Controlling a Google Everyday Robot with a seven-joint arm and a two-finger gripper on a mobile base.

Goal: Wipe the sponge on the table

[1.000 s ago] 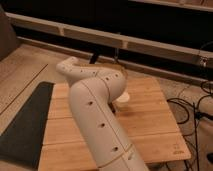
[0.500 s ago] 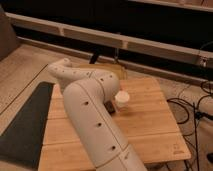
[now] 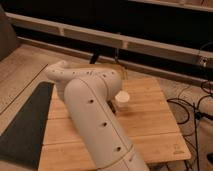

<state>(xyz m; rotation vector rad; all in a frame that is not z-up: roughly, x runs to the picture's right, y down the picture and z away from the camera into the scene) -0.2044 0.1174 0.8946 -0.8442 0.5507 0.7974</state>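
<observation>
Nearest, the robot's thick white arm (image 3: 102, 135) rises from the bottom edge and fills the middle of the view. It climbs toward the far left, bends at a rounded elbow, then reaches right across the worktop (image 3: 155, 130), a light wooden slatted surface. Left of the worktop, a dark mat (image 3: 25, 125) lies on the floor (image 3: 25, 70), its long side running along the worktop's left edge.

Just right of the arm, about midway across the boards, stands a small white cup-like object (image 3: 121, 99), upright and close to the arm; whether they touch is unclear.

The end effector (image 3: 121, 76) sits low over the worktop, behind the arm. The arm covers much of it, so I cannot tell whether it is grasping anything, but it is nearly closed and starting to open. The sponge does not show plainly either; I cannot tell where it lies, and the arm hides part of the far boards.

On the floor to the right, dark cables (image 3: 192, 107) loop beside the worktop. Farther back, a black stand (image 3: 95, 55) rises behind the far edge, and a pale rail (image 3: 100, 37) runs across a dark wall.
</observation>
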